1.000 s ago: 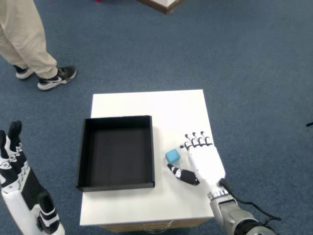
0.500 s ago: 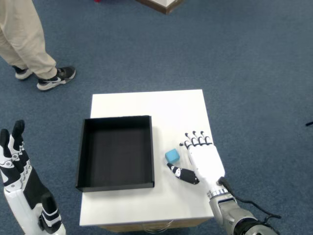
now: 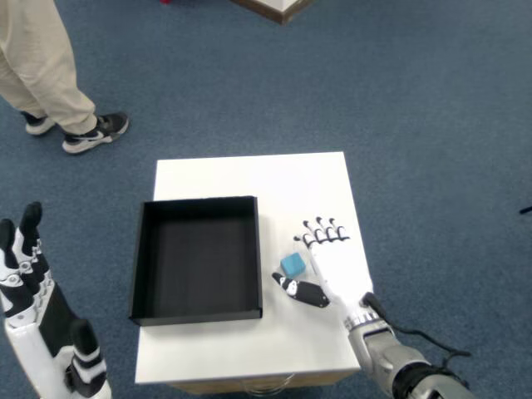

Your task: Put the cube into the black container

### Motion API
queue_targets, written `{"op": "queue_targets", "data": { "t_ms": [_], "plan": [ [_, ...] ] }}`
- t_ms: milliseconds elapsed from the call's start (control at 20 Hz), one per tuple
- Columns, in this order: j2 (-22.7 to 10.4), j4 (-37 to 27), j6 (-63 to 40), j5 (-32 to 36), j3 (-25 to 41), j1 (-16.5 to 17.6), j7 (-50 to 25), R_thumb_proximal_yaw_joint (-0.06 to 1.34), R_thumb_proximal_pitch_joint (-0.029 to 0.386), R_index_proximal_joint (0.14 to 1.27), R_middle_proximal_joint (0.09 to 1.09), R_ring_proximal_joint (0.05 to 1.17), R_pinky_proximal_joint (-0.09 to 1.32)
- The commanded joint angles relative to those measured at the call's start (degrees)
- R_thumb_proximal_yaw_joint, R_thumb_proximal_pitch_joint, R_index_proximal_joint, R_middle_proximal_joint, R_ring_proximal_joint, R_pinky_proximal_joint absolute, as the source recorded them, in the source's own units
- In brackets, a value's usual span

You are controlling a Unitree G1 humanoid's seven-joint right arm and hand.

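Fingers of the right hand are spread and hold nothing, flanking the small light-blue cube with the thumb just below it. The cube sits on the white square table, just right of the empty black rectangular container.

Blue carpet with a fine speckled weave covers the whole floor, evenly lit with only soft shadows. A small white desk with a square top stands in the lower middle; its front edge shows a pale wood strip underneath. At the top edge, the corner of a wooden piece of furniture with a white face pokes into view. At the upper left stands a person in beige trousers, seen from the legs down, wearing 2 black-and-white shoes. A dark cable end shows at the right edge.
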Motion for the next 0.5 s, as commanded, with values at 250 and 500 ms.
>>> {"op": "queue_targets", "data": {
  "t_ms": [250,500],
  "plan": [
    [-0.72,-1.45,2.52,2.63,2.93,-3.37,1.11,0.33,-0.013,0.41,0.16,0.11,-0.03],
    [-0.69,-1.62,4.15,4.27,5.61,-3.73,2.15,0.34,-0.012,0.41,0.15,0.11,-0.03]
  ]
}}
